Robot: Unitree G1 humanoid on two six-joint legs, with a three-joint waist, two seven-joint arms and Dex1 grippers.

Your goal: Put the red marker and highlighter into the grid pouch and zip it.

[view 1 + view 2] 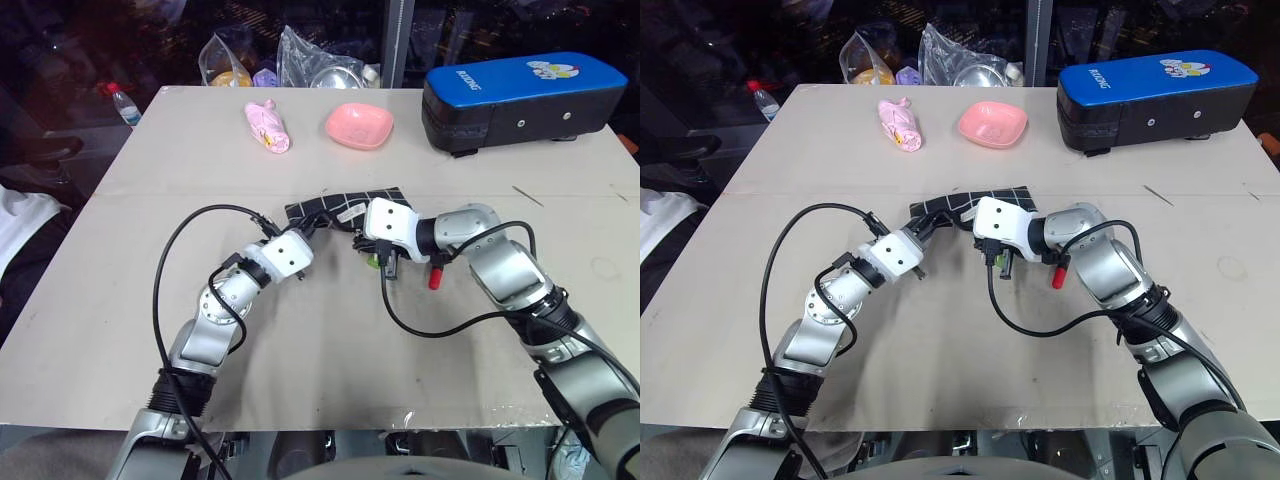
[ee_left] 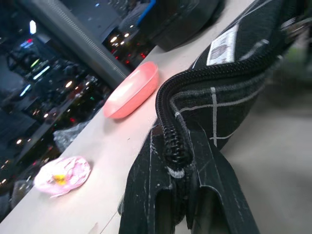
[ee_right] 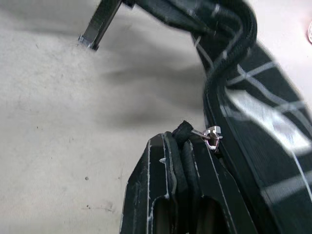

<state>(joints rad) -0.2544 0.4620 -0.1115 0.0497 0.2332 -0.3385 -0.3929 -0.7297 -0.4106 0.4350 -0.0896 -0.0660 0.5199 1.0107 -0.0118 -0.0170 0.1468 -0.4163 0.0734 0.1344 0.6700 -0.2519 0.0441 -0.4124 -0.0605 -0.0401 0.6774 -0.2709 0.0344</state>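
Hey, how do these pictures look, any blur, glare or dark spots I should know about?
Left eye view: table evenly lit, dark background, arm cables casting soft shadows. Left wrist view: pouch zipper teeth sharp, pink bowl and background lights blurred. Right wrist view: zipper pull fairly sharp, the pouch's grid lines smeared, a soft shadow beneath it on the table.

**Grid pouch held between both grippers at mid-table**

The grid pouch (image 1: 345, 208) is seen lifted at mid-table. Its near-left end is met by the left gripper (image 1: 308, 226), its near-right side by the right gripper (image 1: 362, 240). Just right of the pouch, the red marker (image 1: 436, 277) is glimpsed; beyond the pouch, a pink bowl (image 1: 358, 125) is seen.
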